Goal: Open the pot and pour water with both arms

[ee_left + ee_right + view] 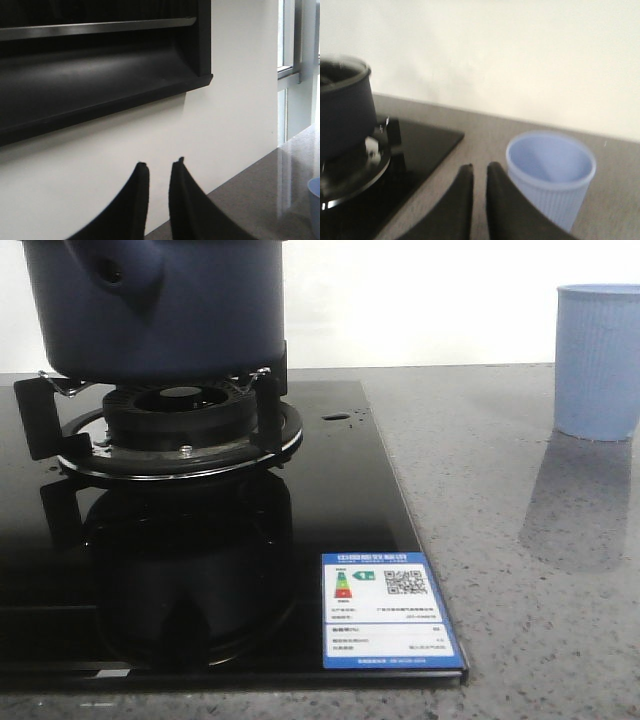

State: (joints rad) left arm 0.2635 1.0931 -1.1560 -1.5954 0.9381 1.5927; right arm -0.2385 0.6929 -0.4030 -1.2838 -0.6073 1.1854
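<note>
The dark navy pot (150, 310) stands on the gas burner (180, 425) at the far left, its stubby side socket (125, 275) facing forward. In the right wrist view the pot (345, 115) shows a shiny rim on top; I cannot tell whether it is a lid. The pale blue ribbed cup (597, 360) stands at the far right and looks empty in the right wrist view (550, 175). My right gripper (479, 167) hovers over the counter between hob and cup, nearly closed and empty. My left gripper (159, 162) is nearly closed and empty, facing the wall. Neither gripper shows in the front view.
The black glass hob (200, 570) carries a blue energy label (385, 612) at its front right corner. Grey speckled countertop (500, 540) lies to its right. A black range hood (100, 70) hangs on the white wall, and windows (295, 40) are beyond it.
</note>
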